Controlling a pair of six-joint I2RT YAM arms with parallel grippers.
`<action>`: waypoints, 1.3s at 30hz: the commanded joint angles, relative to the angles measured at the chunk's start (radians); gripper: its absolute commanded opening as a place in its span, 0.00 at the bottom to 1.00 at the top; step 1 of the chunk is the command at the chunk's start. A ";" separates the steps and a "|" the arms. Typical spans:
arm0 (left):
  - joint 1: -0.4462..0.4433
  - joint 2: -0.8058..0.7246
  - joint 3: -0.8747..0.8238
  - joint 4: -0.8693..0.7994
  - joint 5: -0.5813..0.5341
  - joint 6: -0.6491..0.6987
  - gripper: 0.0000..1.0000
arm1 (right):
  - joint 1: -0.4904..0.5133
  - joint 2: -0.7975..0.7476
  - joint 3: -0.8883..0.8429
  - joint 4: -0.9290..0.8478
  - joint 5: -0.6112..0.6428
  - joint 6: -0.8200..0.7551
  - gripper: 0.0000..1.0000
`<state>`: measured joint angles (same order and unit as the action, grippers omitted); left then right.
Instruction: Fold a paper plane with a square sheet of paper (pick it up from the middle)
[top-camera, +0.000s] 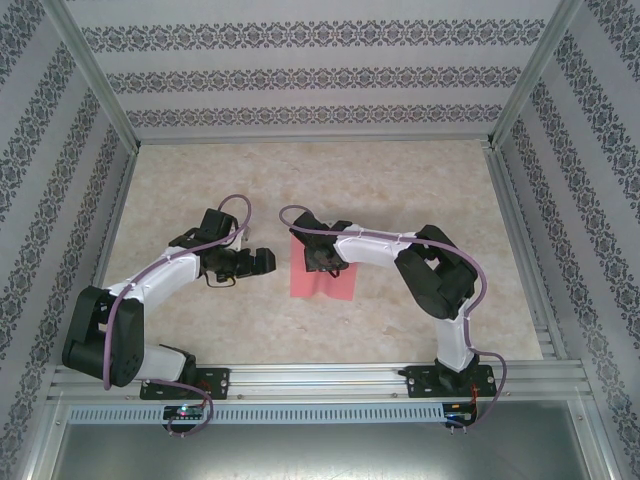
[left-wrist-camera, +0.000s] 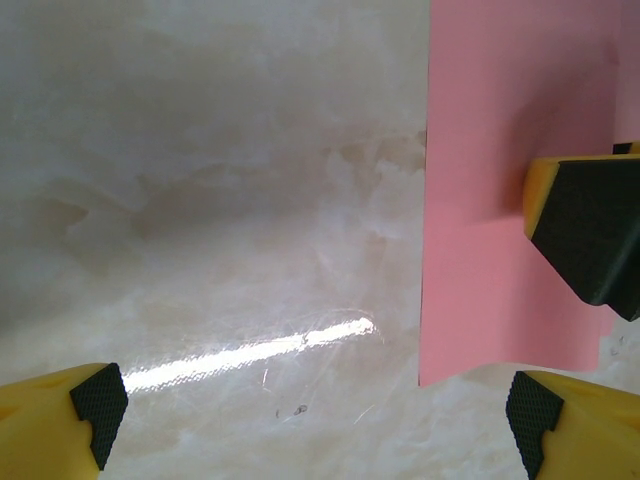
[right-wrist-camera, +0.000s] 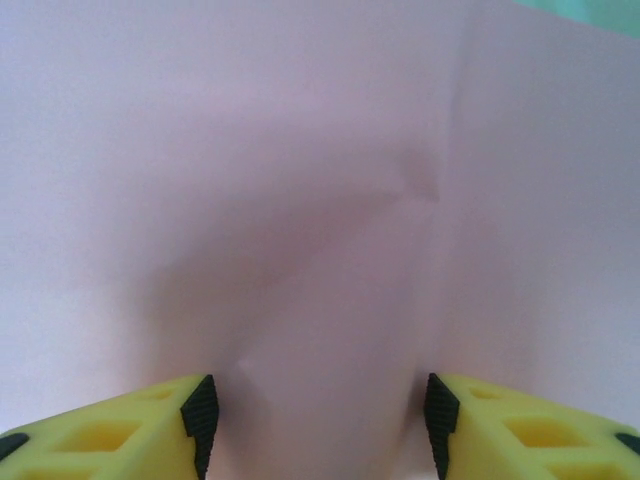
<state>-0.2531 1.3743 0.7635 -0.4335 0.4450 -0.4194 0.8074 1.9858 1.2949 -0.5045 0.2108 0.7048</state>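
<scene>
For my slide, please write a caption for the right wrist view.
Right gripper, jaws apart, over the pink paper sheet, a raised ridge between them.

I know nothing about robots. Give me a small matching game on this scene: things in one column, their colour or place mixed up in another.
Things:
1. sheet of paper
2. left end effector
3. right end effector
4. table

Descriptions:
A. pale and marbled
B. directly over the paper
C. salmon pink
D. wide open, beside the paper

Pairs: 1-C, 2-D, 3-B, 4-A
</scene>
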 joint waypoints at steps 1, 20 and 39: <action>0.012 -0.026 0.036 -0.010 0.018 -0.009 1.00 | 0.003 -0.001 -0.020 -0.022 0.010 -0.002 0.53; 0.012 -0.050 0.033 -0.018 0.007 -0.004 1.00 | 0.010 -0.124 -0.014 0.015 -0.009 -0.019 0.21; 0.028 -0.230 0.128 -0.100 0.019 -0.067 1.00 | -0.101 -0.410 -0.313 0.535 -0.449 0.202 0.17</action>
<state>-0.2398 1.1519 0.8688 -0.5117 0.4335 -0.4526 0.7273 1.5852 1.0431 -0.1295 -0.1158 0.8169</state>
